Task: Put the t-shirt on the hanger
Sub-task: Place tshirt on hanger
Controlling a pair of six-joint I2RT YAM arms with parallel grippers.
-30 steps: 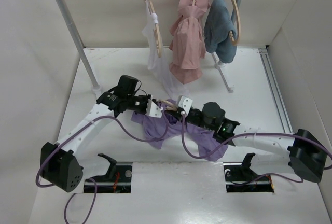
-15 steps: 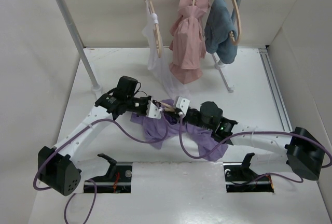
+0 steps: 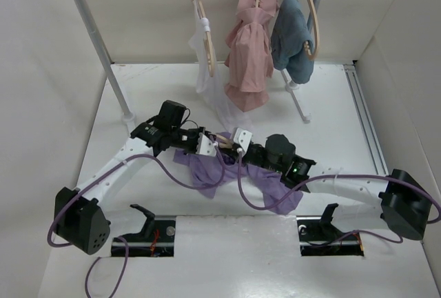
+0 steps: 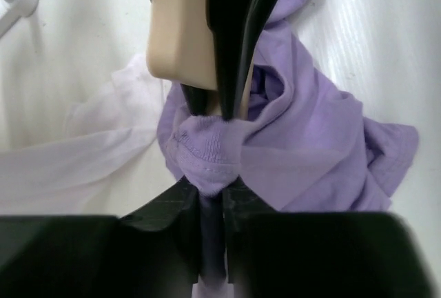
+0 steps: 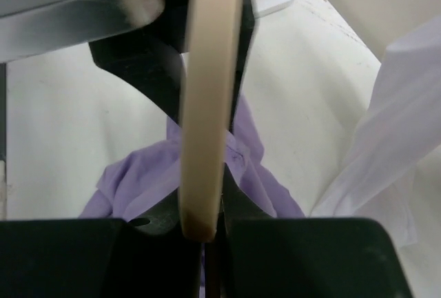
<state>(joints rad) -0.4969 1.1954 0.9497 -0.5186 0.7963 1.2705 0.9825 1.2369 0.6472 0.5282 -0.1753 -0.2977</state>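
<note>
The light purple, short-sleeved cloth t-shirt [image 3: 204, 171] is seen crumpled on the white worktop at the lower centre of the top view, trailing down toward the right. A bunched fold of its stitched edge is pinched in the jaws of the left gripper [image 4: 213, 174], and the rest sags in soft folds. The pale tan, smooth wooden hanger [image 5: 207, 105] is clamped in the jaws of the right gripper [image 5: 204, 227]. Its rounded end is held just above the pinched fold; whether they touch cannot be told.

White tabletop [image 3: 331, 105], pale enclosing walls [image 3: 41, 70], silver garment rack [image 3: 92, 29] at the back.
</note>
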